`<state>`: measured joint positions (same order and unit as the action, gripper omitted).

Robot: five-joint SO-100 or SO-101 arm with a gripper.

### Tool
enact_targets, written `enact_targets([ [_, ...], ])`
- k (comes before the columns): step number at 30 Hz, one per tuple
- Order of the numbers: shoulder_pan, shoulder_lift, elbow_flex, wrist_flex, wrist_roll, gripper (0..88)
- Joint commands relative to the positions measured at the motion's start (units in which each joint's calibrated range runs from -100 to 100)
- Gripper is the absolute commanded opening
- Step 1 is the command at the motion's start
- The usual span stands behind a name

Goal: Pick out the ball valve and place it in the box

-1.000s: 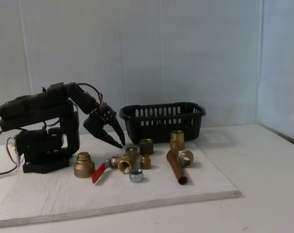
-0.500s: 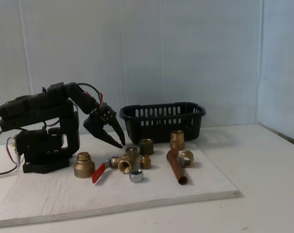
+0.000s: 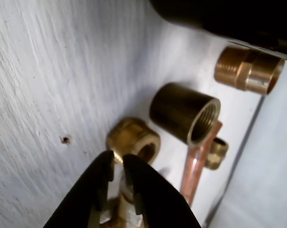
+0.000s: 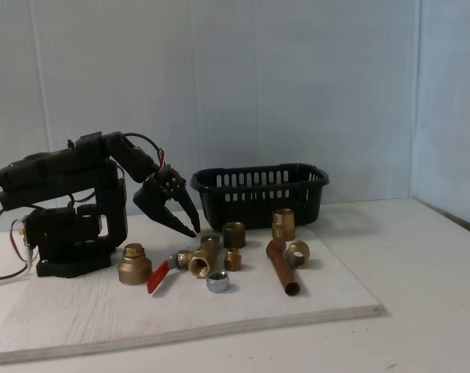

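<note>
One ball valve (image 4: 189, 262) lies level, red lever (image 4: 157, 277) pointing left

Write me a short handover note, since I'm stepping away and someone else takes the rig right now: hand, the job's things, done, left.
Hand: empty, fingers close together, tips pointing down just above the cluster of fittings, touching nothing as far as the fixed view shows.
Ball valve: lying on the white board, red lever sticking out toward the front left, plain brass fittings around it.
Box: behind the fittings, upright; nothing visible through its slots.
Done: approach only.
Left: open the hand, grasp the valve, lift, carry to the box, release.
</note>
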<state>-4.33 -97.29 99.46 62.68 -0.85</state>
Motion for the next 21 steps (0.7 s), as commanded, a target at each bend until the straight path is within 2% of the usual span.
enact_targets([
  [1, -0.4, -0.8, 0.4, 0.3, 0.1, 1.1],
  [12, 0.3, -1.4, 0.4, -1.7, 0.3, 1.1],
  [21, 9.9, -1.4, 0.3, -15.7, -0.1, 1.0],
])
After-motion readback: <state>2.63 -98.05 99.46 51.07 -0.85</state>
